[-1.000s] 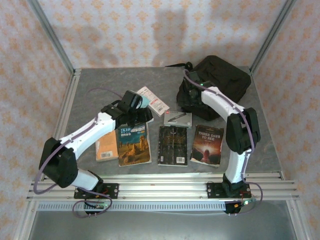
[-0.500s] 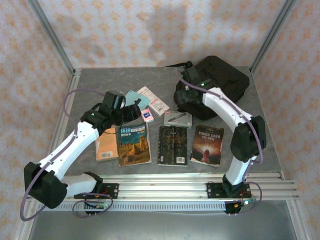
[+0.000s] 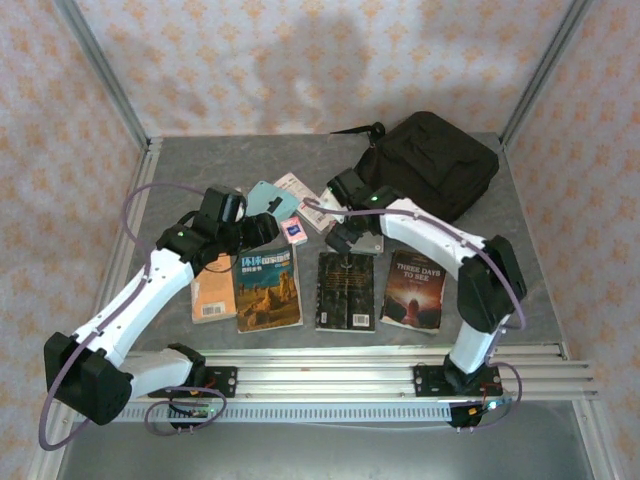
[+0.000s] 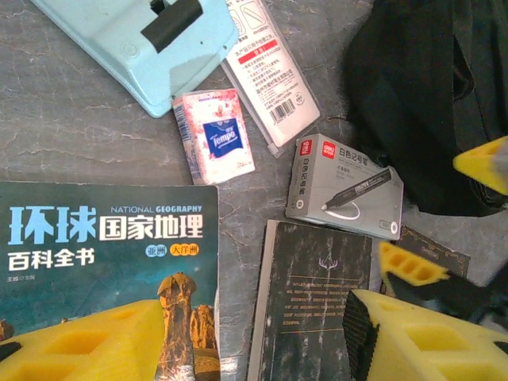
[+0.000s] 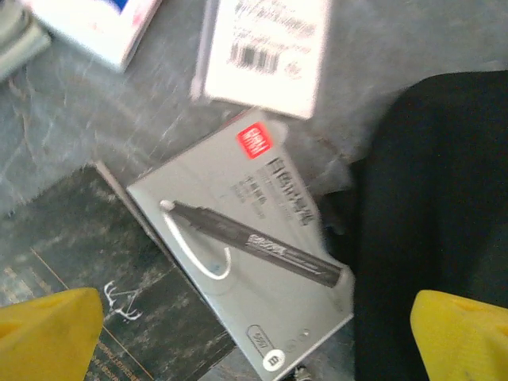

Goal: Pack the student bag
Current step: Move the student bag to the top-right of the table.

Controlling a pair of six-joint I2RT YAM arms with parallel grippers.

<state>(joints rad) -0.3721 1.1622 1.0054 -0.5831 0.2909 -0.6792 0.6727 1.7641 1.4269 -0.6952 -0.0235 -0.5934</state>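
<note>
Hovering: left gripper [image 4: 246, 349] and right gripper [image 5: 254, 341] both agape, empty.
Bag [image 3: 430, 165], one o'clock, likely soft, floppy; grab its loop [image 3: 352, 129].

Blurry print on white packet [image 5: 266, 48]

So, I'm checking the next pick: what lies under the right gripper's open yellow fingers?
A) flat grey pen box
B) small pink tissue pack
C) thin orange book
A: the right wrist view has the flat grey pen box centred between the spread fingertips of the right gripper, beside the black fabric student bag.
</note>
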